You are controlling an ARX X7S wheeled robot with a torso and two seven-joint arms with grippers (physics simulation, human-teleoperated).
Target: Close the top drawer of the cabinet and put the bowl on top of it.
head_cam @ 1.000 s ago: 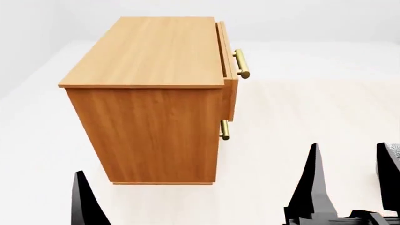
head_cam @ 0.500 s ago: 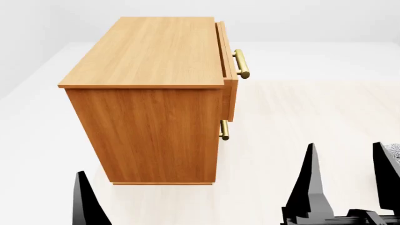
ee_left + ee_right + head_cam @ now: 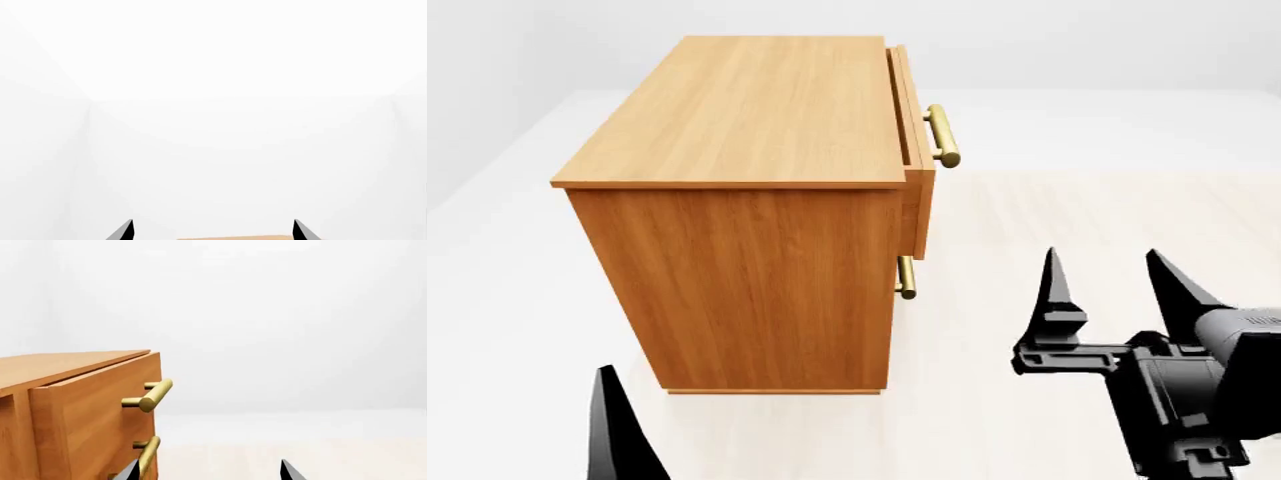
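**Two grippers up, drawer ajar**

Right gripper [image 3: 1112, 290] is up and well into the head view now, where half a second ago only its fingertips poked in at the lower edge. Its black fingers [image 3: 1054, 300] stand apart, nothing between them, and it hovers to the right of the cabinet [image 3: 747, 270], clear of it. The patterned sliver seen at the right edge earlier is gone from view; the bowl shows in no picture now.

Drawer [image 3: 916, 160] sits where it was, pulled out a little from the cabinet front, brass handle [image 3: 942, 137] sticking out. Below it, a second handle [image 3: 906, 277] shows.

Left gripper [image 3: 212, 231] points at blank white wall with a strip of wood at the edge; its tips are spread. Pale floor [image 3: 1054, 220] lies between right gripper and cabinet.
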